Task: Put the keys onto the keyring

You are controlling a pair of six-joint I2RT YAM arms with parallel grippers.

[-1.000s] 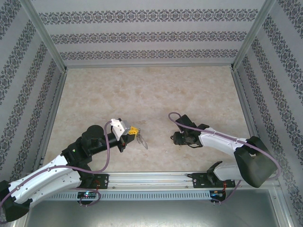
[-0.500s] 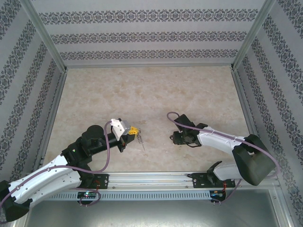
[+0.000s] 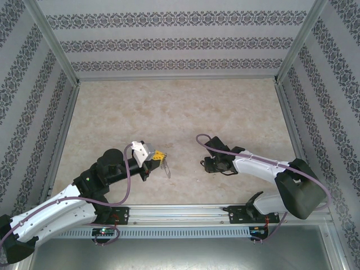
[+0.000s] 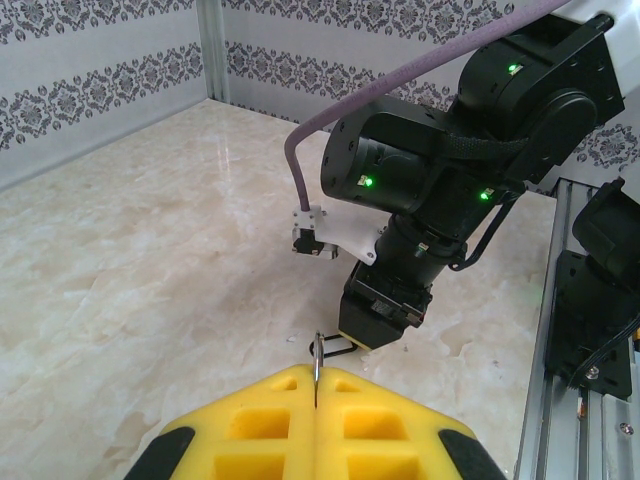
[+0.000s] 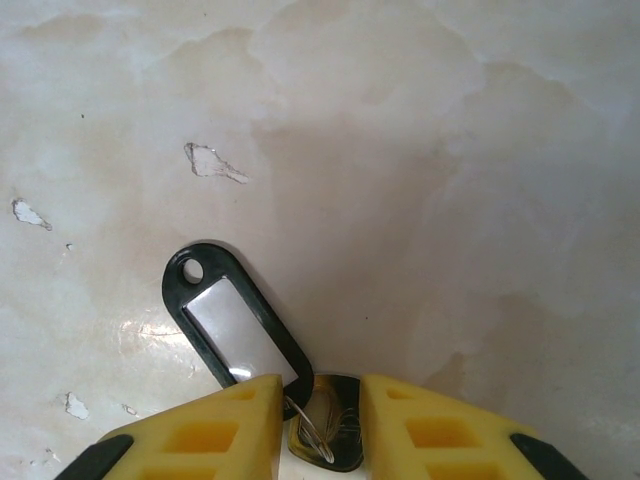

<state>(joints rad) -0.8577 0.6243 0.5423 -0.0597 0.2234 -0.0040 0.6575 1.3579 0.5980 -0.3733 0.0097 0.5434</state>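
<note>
Pale marbled worktop (image 3: 169,107), patterned walls round it. My right claw (image 5: 320,392) has narrowed over the last second and now straddles the key (image 5: 330,425). The key lies flat close to the near edge, right of the middle, with its black tag (image 5: 235,330) pointing away. The jaws sit close on either side, and I cannot tell whether they pinch it yet. My left claw (image 3: 158,154) stays clamped on the keyring (image 4: 316,355), whose loop has swung round. I judge the pick-up is under way, with threading still to come.
</note>
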